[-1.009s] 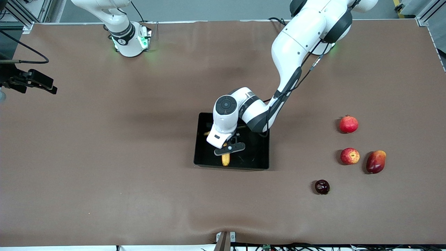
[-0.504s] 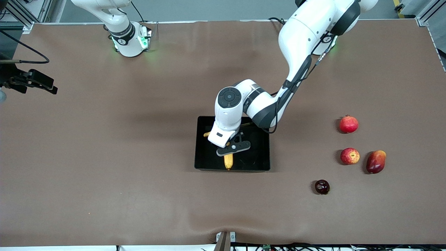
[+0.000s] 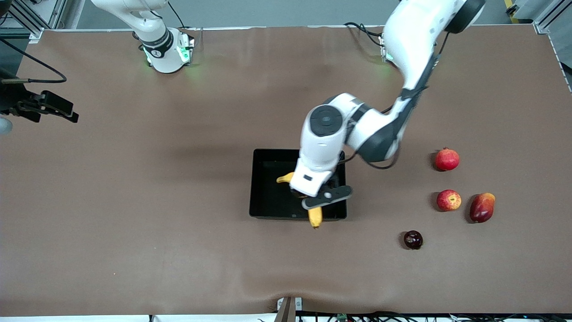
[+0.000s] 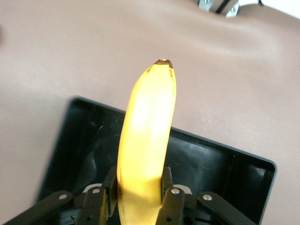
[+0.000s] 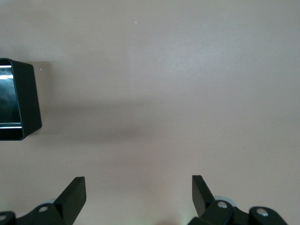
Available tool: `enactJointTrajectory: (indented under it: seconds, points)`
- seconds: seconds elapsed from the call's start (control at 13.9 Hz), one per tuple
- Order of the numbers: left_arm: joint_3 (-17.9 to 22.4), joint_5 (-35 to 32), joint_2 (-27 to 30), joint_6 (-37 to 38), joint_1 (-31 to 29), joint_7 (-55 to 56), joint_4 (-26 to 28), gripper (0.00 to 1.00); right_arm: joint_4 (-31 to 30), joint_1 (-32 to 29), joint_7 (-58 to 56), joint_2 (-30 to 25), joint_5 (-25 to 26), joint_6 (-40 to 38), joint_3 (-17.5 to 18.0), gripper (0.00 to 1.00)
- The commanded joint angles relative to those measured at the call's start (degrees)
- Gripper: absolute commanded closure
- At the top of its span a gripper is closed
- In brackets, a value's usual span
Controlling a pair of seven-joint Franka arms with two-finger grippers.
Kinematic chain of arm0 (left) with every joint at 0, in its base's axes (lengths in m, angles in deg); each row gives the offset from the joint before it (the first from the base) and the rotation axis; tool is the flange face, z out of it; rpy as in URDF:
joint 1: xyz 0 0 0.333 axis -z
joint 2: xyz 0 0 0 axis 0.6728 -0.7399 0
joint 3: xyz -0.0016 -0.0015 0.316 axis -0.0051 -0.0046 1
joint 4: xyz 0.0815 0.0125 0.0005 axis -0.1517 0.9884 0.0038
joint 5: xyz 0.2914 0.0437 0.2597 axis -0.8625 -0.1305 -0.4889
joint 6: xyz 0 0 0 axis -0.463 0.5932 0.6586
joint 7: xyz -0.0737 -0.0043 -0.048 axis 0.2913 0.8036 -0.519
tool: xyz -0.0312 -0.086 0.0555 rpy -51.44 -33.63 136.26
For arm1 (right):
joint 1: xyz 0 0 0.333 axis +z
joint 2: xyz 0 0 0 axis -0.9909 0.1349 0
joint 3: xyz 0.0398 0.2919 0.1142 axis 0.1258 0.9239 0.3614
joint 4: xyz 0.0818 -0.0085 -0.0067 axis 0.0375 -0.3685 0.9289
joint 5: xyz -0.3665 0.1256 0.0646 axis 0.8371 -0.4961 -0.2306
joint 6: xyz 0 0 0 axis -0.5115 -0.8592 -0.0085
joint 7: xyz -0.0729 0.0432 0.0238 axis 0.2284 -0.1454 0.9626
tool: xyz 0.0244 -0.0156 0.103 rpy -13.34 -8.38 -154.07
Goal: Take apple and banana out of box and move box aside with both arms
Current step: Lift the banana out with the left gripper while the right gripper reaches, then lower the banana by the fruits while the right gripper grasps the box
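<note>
Fingers of the left end effector (image 3: pixel 318 197) are clamped across the middle of the banana (image 3: pixel 315 216), lifted over the box (image 3: pixel 268 188) at its corner toward the left arm's end. Gripped mid-length, the fruit hangs balanced, its blossom tip already poking out past the wall nearest the front camera; in the left wrist view the banana (image 4: pixel 143 150) juts straight out between the pads (image 4: pixel 171 197). It looks high enough to clear the rim, though that wall is the edge to watch.

Open bench (image 3: pixel 178 250) lies all around the box, so a set-down spot should be easy. Toward the left arm's end the apple (image 3: pixel 448 200) is already out on the bench, close beside a mango (image 3: pixel 482 207), with a pomegranate (image 3: pixel 447 159) and a dark round fruit (image 3: pixel 413 239) near; that cluster is best avoided.

The right end effector (image 5: pixel 138 192) waits over bare bench at the right arm's end, fingers wide apart, holding nothing.
</note>
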Motion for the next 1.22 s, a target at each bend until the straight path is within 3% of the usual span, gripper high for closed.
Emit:
enactJointTrajectory:
  seconds: [0.0, 0.29, 0.58, 0.94, 1.15]
  points:
    - [-0.1, 2.8, 5.9, 5.4, -4.3, -6.2, 2.2, 1.00, 0.5, 2.5, 0.4, 1.9, -0.6, 0.1, 0.1, 0.00]
    - [-0.3, 5.0, 9.9, 12.1, -12.5, -17.8, 4.0, 1.00, 0.5, 6.6, 0.5, 5.8, -0.6, 2.6, 0.1, 0.00]
    - [-0.2, 6.4, 10.2, 16.9, -18.8, -22.3, 6.1, 1.00, 0.5, 10.3, 0.6, 10.8, -0.7, 5.5, 0.1, 0.00]
    - [0.0, 5.3, 10.8, 15.2, -25.2, -22.9, 16.9, 1.00, 0.4, 16.7, 0.6, 17.8, -1.6, 17.4, 0.1, 0.00]
    - [-0.1, 2.3, 11.0, 7.8, -26.8, -22.8, 26.0, 1.00, 0.9, 19.2, 0.6, 24.8, -1.5, 21.3, 0.2, 0.00]
